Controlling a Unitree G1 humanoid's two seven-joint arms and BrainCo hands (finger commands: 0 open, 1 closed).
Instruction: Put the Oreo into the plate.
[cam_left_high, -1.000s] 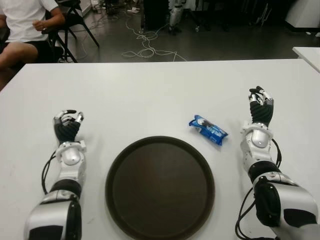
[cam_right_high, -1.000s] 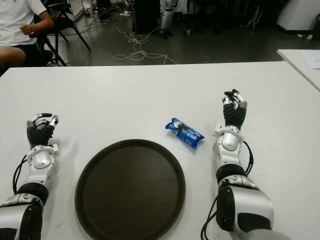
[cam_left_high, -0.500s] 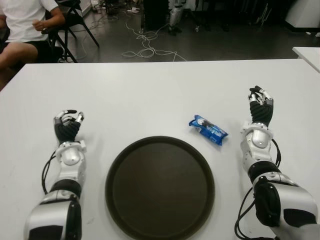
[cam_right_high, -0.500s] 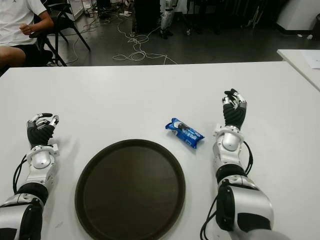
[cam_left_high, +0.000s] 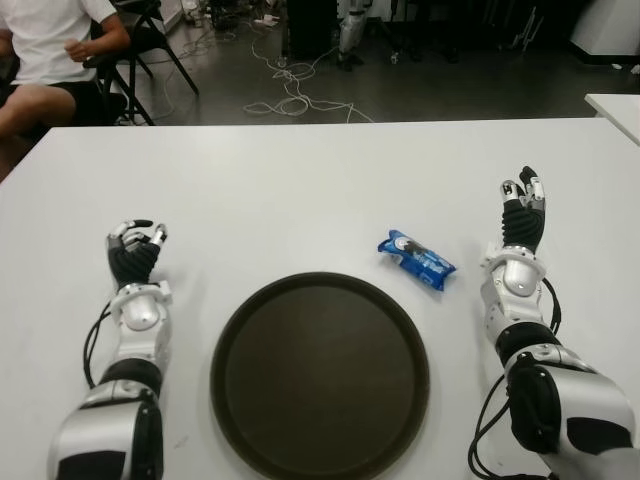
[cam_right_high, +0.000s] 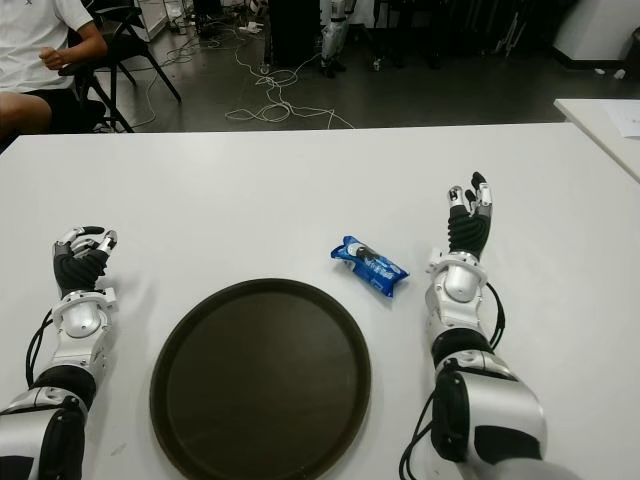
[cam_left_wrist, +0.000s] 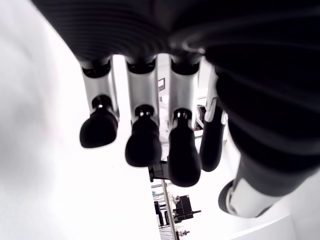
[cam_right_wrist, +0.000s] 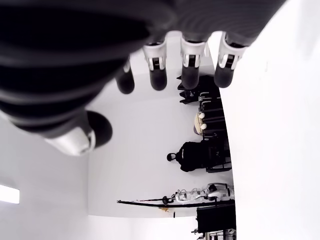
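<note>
Since the earlier frame, only the right hand (cam_left_high: 522, 205) has changed: its fingers have uncurled and now stand spread, holding nothing, at the right of the frame. Its target, the Oreo (cam_left_high: 416, 259), a blue packet, lies on the white surface (cam_left_high: 300, 190) just left of that hand, its long axis running from upper left to lower right, just beyond the upper right rim of the plate (cam_left_high: 320, 375). Far left, the left hand (cam_left_high: 134, 252) shows loosely curled and empty, well apart from the packet, so the right looks better placed.

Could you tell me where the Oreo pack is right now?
In the eye views the Oreo pack lies on the table, just beyond the plate's far right rim, between it and the open right hand.
</note>
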